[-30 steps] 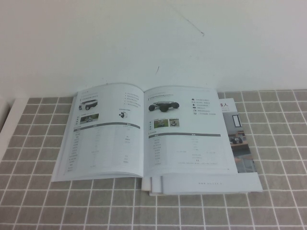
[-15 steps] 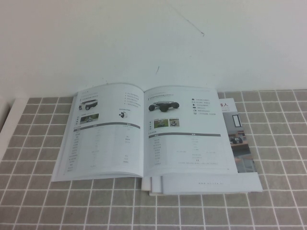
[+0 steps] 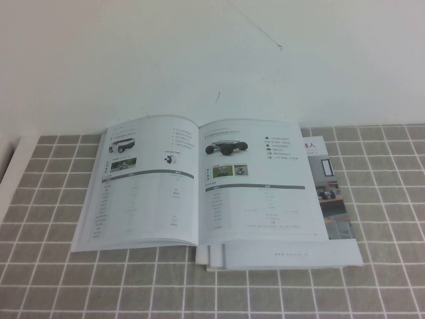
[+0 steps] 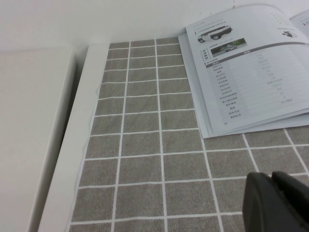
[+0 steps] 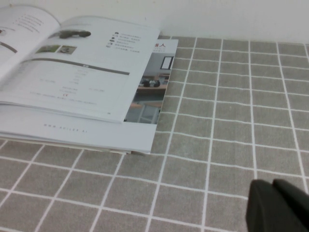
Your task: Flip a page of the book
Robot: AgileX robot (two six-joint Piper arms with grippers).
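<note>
The book (image 3: 199,193) lies open and flat on the grey tiled cloth, spine running away from the wall. Its left-hand sheet is the page (image 3: 143,193), with two small black chassis pictures, one small photo and a grey-barred table; it also shows in the left wrist view as the page (image 4: 251,72). The right-hand sheet (image 3: 259,193) shows one black buggy-like car. Neither arm appears in the high view. My left gripper (image 4: 271,178) hovers shut over bare cloth, short of the book's left corner. My right gripper (image 5: 272,184) is shut over the cloth, off the book's (image 5: 72,82) right corner.
A second booklet (image 3: 333,199) with dark room photos lies under the book and sticks out on its right; it shows as the booklet (image 5: 149,92) in the right wrist view. A white table edge (image 4: 67,145) borders the cloth on the left. A white wall (image 3: 212,60) stands behind.
</note>
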